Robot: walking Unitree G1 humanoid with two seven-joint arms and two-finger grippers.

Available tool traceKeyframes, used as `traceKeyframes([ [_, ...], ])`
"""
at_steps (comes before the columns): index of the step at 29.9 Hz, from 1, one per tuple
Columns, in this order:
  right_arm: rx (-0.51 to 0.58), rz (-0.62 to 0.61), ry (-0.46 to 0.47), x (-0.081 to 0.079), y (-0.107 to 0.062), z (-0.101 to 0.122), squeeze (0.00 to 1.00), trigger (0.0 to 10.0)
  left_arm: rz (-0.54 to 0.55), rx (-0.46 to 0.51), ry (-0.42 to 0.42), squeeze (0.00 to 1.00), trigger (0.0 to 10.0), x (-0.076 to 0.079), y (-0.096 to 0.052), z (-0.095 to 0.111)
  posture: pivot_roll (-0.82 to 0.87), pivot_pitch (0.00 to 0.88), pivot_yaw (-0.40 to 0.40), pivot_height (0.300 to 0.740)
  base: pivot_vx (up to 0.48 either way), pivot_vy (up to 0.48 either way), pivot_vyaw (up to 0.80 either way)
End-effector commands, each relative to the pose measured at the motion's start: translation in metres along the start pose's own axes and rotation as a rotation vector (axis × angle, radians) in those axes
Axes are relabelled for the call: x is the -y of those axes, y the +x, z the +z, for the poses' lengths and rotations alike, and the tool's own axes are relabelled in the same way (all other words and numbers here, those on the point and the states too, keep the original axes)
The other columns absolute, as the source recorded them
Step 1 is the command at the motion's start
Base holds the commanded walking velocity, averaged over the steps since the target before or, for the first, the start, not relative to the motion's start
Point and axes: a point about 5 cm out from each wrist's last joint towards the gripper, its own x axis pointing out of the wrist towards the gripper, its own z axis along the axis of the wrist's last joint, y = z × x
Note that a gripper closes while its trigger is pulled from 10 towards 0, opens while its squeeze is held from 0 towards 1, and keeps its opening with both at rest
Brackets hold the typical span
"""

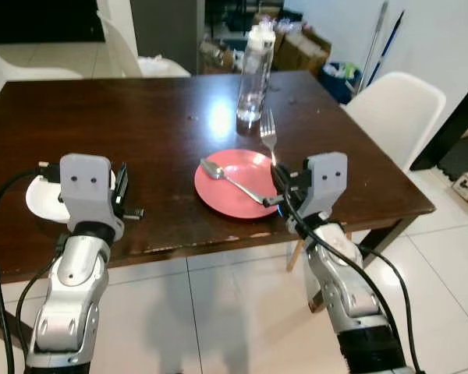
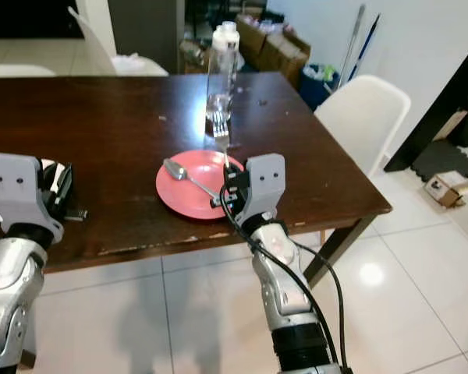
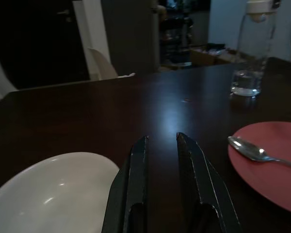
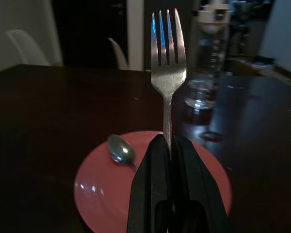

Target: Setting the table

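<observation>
A pink plate (image 1: 228,202) lies near the front edge of the dark wooden table (image 1: 140,125), and a silver spoon (image 1: 230,178) rests across it. My right gripper (image 1: 278,184) hovers at the plate's right rim, shut on the handle of a silver fork (image 1: 268,131). The fork's tines (image 4: 168,36) point up. My left gripper (image 1: 123,192) is low over the table at the front left, open with a narrow gap and nothing between its fingers (image 3: 137,151). Just left of it sits a white dish (image 1: 37,199).
A clear water bottle (image 1: 255,74) with a white cap stands beyond the plate. A white chair (image 1: 394,109) is at the table's right side, and other white chairs (image 1: 144,54) stand at the far side. Boxes and clutter (image 1: 296,43) fill the back corner.
</observation>
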Motion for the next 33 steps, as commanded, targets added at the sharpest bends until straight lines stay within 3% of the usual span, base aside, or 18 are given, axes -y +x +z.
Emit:
traceKeyframes([
  [1,-0.004,-0.008,-0.005,0.0017,-0.0014,-0.0021,0.00,10.0,-0.002,-0.014,0.007,0.00,10.0,0.0004,-0.0012,-0.0027,0.05,0.014,-0.024,0.740,-0.244,0.000,0.00],
  [33,-0.004,-0.013,0.001,0.0010,-0.0013,-0.0033,0.00,10.0,-0.002,-0.015,0.006,0.00,10.0,-0.0004,-0.0012,-0.0026,0.05,0.018,-0.021,0.740,-0.275,0.000,0.00],
])
